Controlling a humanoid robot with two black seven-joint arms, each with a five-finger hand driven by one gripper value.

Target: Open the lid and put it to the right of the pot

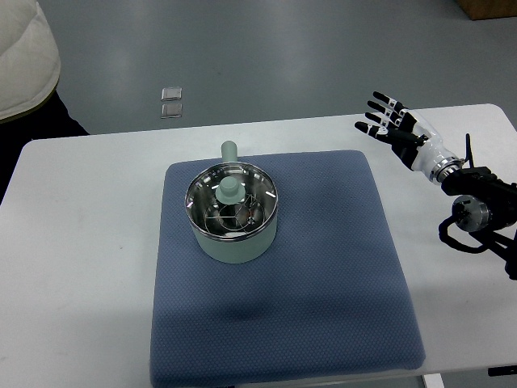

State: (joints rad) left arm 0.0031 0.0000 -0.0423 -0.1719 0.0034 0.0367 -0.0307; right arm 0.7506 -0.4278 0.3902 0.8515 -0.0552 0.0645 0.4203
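One pale green metal pot (235, 222), one glass lid (232, 199), one blue fabric mat (323, 267), one white table (81, 259), one robot hand (397, 129), two small clear squares (171, 102) on floor

Blue textured fabric mat (323, 283) lies flat on white rounded-corner table (81, 267), covering its middle. Beyond table, grey floor (283, 56); two small clear square plastic pieces (171, 103) lie there, touching. Person in white padded garment (24, 56) at top left corner. Brown cardboard box (489, 8) at top right edge.
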